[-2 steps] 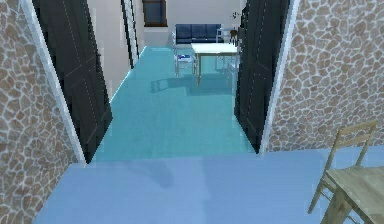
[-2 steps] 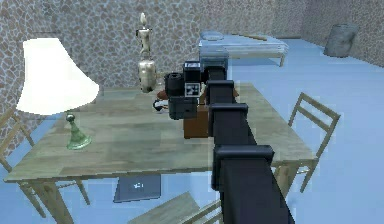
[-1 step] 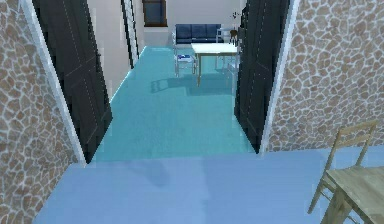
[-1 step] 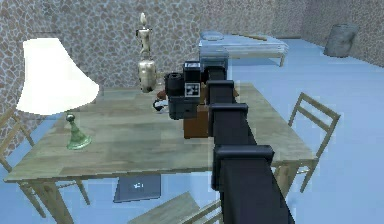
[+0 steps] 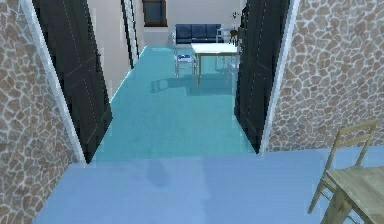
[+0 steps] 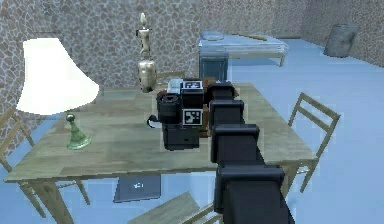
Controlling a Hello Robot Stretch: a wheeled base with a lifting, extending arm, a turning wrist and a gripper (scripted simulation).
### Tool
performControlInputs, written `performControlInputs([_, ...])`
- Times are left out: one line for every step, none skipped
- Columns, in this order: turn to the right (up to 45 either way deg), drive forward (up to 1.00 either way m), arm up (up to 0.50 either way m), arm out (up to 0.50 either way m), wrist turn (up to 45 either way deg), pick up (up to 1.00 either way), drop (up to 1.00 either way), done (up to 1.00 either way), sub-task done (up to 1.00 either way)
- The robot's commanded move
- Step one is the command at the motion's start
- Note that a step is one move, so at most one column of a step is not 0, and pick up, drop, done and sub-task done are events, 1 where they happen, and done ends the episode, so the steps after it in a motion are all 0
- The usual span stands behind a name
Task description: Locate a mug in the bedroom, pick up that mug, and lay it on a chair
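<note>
In the arm side view my arm [image 6: 240,160] reaches out over a wooden table [image 6: 110,145]. My gripper [image 6: 165,118] sits as a dark body left of the two white marker squares [image 6: 190,100], above the tabletop. A small dark blob [image 6: 152,122] lies at its left edge, too small to name. I cannot tell whether the gripper holds anything. A wooden chair [image 6: 312,118] stands at the table's right end. Another wooden chair [image 5: 355,182] shows at the forward view's lower right.
On the table stand a lamp with a white shade [image 6: 55,75] and a tall pale candle-like figure [image 6: 147,55]. A bed [image 6: 235,45] and a grey bin [image 6: 340,40] lie beyond. Ahead, dark doors [image 5: 75,70] frame a doorway to a white table [image 5: 215,50] and a blue sofa [image 5: 197,33].
</note>
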Motion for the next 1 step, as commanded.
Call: performControlInputs([0.0,0.00,0.00,0.00,-45.0,0.00,0.00,0.00,0.00])
